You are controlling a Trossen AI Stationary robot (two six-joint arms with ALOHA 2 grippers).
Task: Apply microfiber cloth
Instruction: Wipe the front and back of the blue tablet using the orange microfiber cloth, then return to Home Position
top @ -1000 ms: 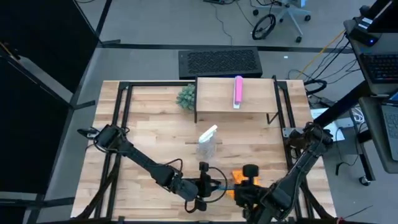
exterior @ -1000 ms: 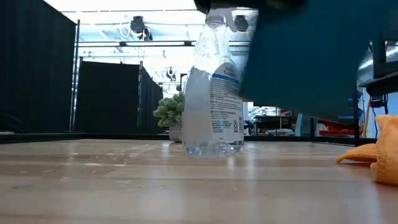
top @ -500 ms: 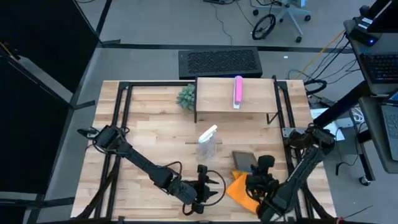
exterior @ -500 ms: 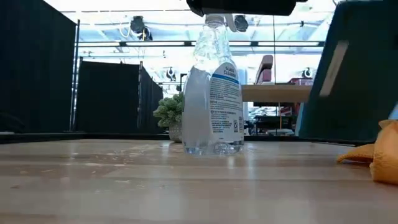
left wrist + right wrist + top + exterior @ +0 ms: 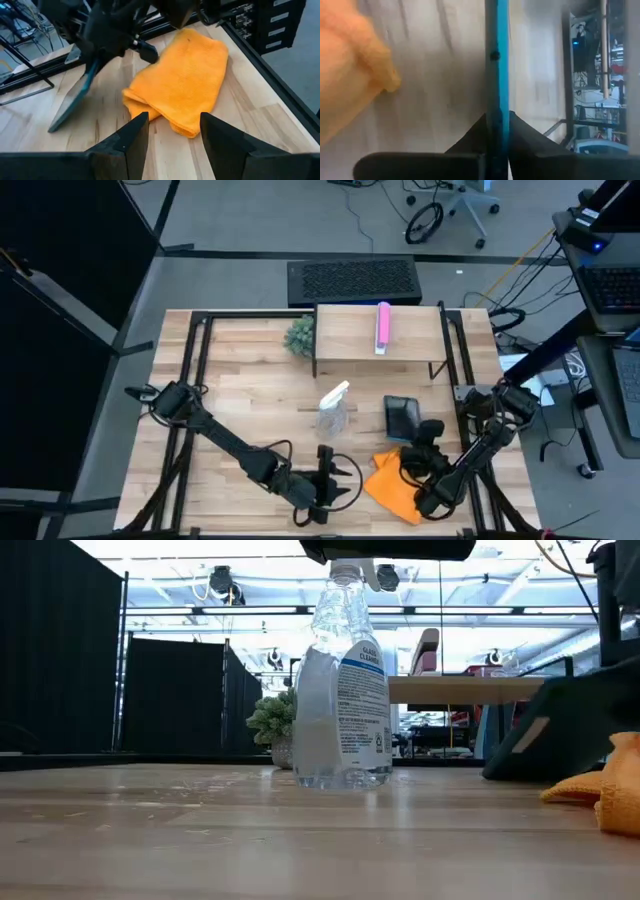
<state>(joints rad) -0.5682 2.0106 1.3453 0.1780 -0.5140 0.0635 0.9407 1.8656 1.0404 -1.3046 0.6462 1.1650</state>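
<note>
Right gripper [image 5: 496,137] pinching the tablet [image 5: 402,416] by its edge, tilted beside the microfiber cloth [image 5: 385,477] (ready for wiping); left gripper [image 5: 172,135] open nearby.

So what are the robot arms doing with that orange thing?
The right gripper is shut on the edge of a dark tablet, holding it tilted with one end on the wooden table. The orange microfiber cloth lies folded on the table right beside it, and nothing is holding it yet. The left gripper is open and pointed at the cloth from close by. A spray bottle stands untouched near the middle.
</note>
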